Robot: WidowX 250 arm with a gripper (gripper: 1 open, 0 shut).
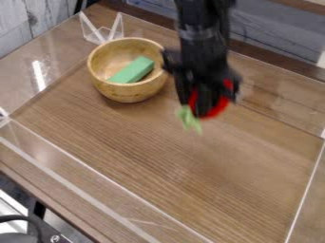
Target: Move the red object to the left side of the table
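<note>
The gripper [207, 98] is clamping the red object [216, 101] between its jaws – the toy is hanging clear of the table [165, 161], right of centre in the upper half of the frame, its green leafy stem [191, 118] pointing down and to the left. The arm is descending vertically from the top edge. Just to the left, a wooden bowl [127, 88] is sitting on the tabletop, holding a green block [131, 70].

bowl [127, 71] back-left on table [152, 171] | block [132, 70] in bowl
</note>
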